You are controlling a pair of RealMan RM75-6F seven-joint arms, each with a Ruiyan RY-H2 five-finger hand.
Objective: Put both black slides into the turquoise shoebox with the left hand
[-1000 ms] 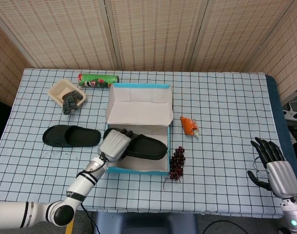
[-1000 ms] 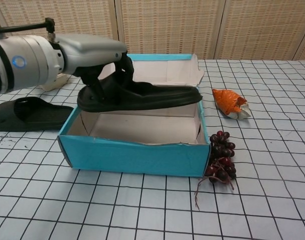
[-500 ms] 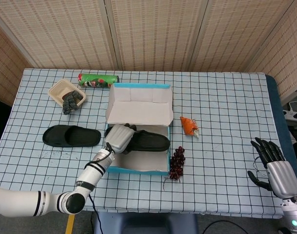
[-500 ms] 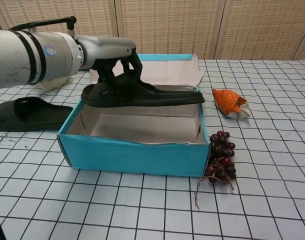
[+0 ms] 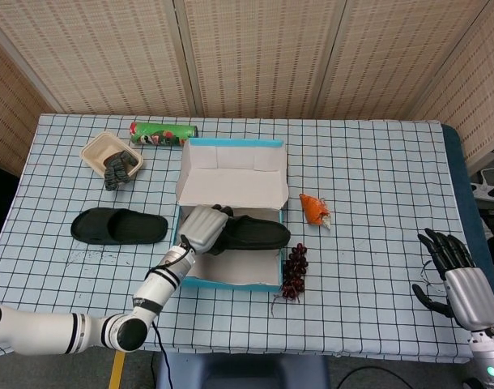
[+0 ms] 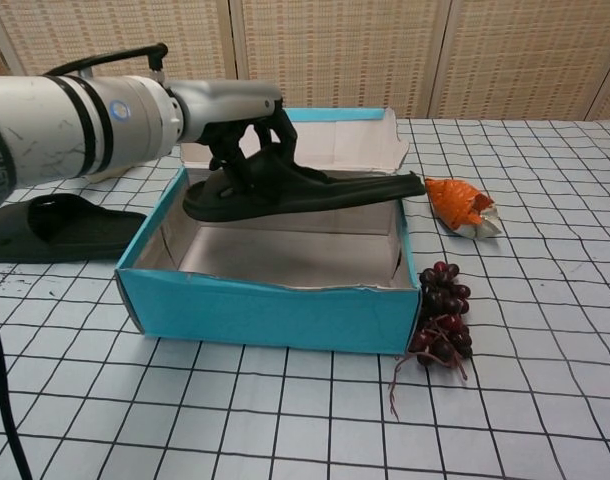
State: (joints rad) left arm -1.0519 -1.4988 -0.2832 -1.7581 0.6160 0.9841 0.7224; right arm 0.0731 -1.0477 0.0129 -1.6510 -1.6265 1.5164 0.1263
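A table [image 5: 376,162] under a blue-and-white checked cloth stands before woven beige wall panels. In the head view, the turquoise shoebox [image 5: 231,281] sits open near the table's middle, its lid standing up behind it. The left hand [image 5: 202,228] grips one black slide [image 5: 251,234] by its strap end and holds it over the box — the heel reaches past the right wall. The second black slide [image 5: 119,226] lies flat on the cloth, left of the box and apart from it. Further back are a green can [image 5: 163,134] on its side and a beige container [image 5: 106,151] with a dark object inside. An orange packet [image 5: 314,209] and a bunch of dark grapes [image 5: 295,270] lie just right of the box. The right hand [image 5: 462,279] rests near the table's right front corner, fingers spread, holding nothing. In the chest view, the held slide is roughly level above the box's open cavity, its heel over the right rim; the grapes touch the box's front right corner.
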